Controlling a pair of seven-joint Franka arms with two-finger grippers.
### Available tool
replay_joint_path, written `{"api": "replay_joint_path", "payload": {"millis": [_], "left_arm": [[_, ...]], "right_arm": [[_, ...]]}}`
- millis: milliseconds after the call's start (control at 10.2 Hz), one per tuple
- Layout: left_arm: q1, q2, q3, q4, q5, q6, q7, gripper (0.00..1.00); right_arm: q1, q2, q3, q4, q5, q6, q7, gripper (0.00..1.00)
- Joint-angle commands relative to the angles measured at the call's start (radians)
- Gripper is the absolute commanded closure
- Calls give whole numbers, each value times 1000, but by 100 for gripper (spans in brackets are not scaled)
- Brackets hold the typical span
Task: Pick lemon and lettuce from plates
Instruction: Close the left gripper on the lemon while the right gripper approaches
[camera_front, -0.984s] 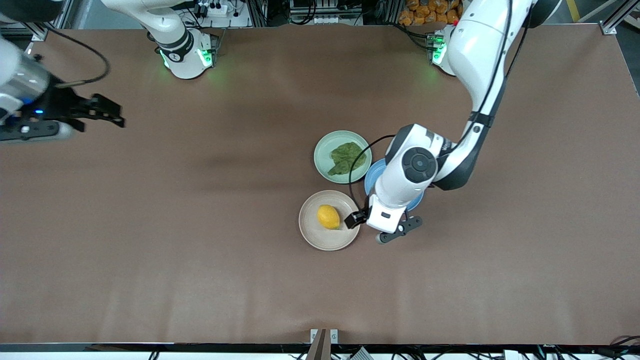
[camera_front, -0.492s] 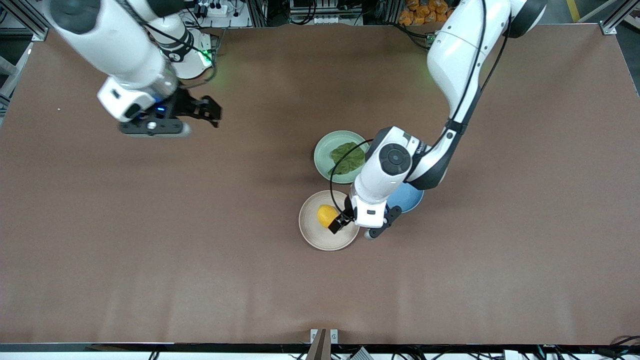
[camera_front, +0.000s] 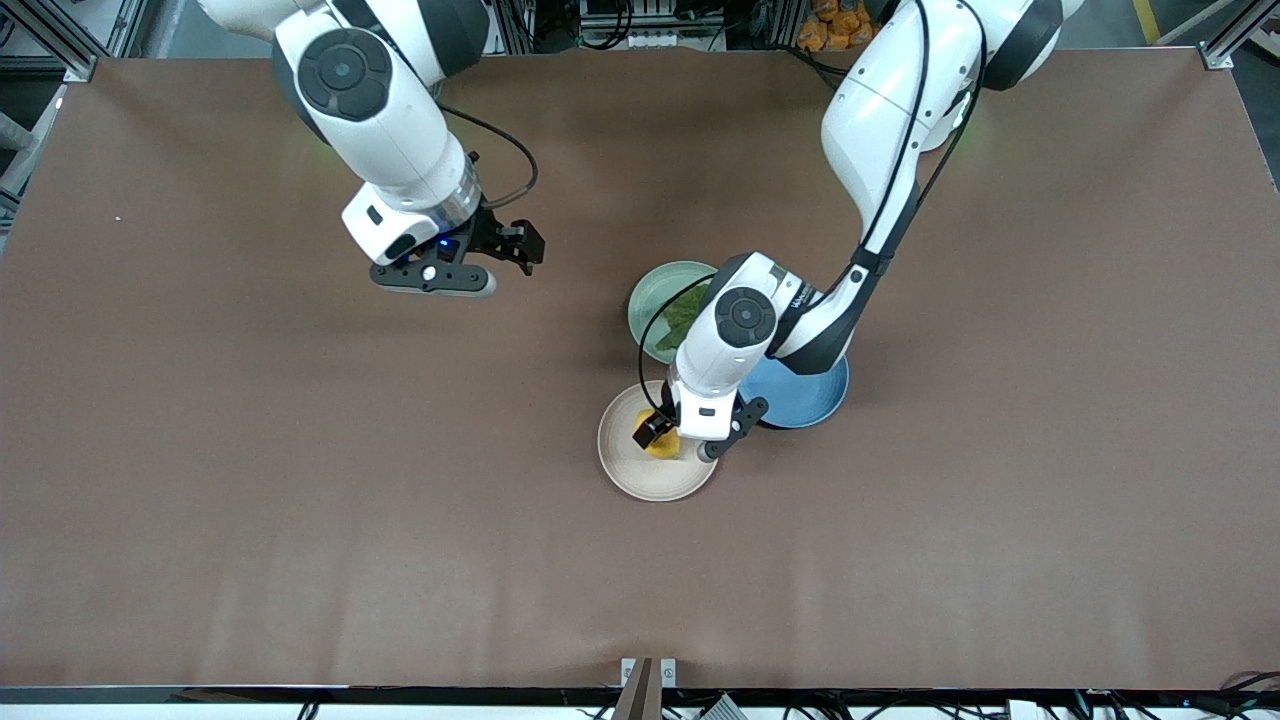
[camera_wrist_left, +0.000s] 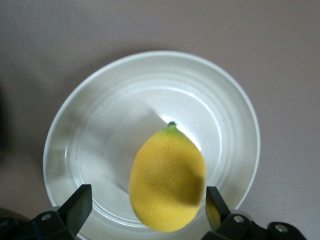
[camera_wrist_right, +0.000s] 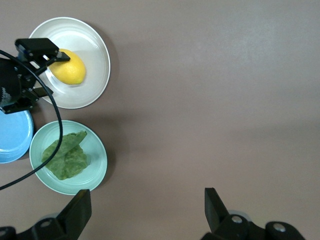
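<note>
Front view: we see the left gripper (camera_front: 668, 437) over the lemon (camera_front: 661, 446) on the beige plate (camera_front: 620, 460); the lettuce (camera_front: 684, 318) lies on the mint plate (camera_front: 650, 295).

Left wrist view: fingers (camera_wrist_left: 79, 204) spread, straddling the lemon (camera_wrist_left: 167, 186); next, descend and close.

Right wrist view: the right gripper (camera_wrist_right: 145, 212) is open over bare table (camera_wrist_right: 215, 85), approaching.

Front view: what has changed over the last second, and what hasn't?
The left hand slid from beside the beige plate to over the lemon, open with a finger on each side, not gripping. The right hand swung in from the right arm's end toward mid-table, open over bare table. Lemon, lettuce and plates haven't moved.
</note>
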Motion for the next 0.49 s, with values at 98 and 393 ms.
{"api": "replay_joint_path", "payload": {"millis": [98,393], "left_arm": [[-22,28,12,28,-21,33,-8,0],[-22,33,17,28,-14,36,9,0]], "right_arm": [[41,35,-4,6,-8,59,86,0],[68,72,-4,6,-8,111,112,0]]}}
